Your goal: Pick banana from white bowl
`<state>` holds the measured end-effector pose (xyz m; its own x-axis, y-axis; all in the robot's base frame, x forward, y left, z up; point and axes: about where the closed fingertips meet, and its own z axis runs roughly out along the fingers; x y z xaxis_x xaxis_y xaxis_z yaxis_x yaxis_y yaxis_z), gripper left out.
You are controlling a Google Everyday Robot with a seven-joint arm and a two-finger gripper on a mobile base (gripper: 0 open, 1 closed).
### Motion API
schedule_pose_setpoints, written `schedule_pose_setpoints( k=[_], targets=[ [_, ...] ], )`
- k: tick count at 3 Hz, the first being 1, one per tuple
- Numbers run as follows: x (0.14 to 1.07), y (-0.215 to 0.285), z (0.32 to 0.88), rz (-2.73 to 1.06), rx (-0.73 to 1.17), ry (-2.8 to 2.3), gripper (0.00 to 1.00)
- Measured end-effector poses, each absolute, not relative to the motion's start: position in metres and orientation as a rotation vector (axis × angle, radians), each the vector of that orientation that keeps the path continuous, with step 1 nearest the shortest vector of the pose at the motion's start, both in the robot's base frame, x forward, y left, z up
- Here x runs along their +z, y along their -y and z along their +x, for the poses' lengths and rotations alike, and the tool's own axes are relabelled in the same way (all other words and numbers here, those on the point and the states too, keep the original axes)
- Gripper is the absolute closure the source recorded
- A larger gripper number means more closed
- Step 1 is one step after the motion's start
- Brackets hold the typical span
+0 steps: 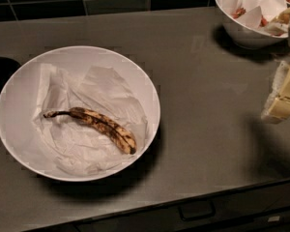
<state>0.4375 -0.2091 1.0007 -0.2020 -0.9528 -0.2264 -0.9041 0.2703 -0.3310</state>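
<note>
The banana (100, 127) lies on crumpled paper (104, 88) inside the white bowl (15, 105), at the left of the counter (203, 86), its dark stem pointing left. The claw (284, 94) hangs at the right edge, well apart from the bowl; I cannot tell whether it is spread or pressed together. This looks like the approach step. Next, it should travel left over the rim, line up across the banana's middle and descend without snagging paper.
</note>
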Motion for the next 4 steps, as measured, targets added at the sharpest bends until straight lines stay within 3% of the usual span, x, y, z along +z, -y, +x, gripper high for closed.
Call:
schedule_pose_setpoints(
  k=[2, 3, 4],
  targets=[
    [1.011, 0.194, 0.437, -1.693, -0.195, -2.12, 0.0],
    [1.029, 0.144, 0.436, -1.763, -0.233, -1.996, 0.0],
    [1.029, 0.144, 0.436, -1.763, -0.233, -1.996, 0.0]
  ],
)
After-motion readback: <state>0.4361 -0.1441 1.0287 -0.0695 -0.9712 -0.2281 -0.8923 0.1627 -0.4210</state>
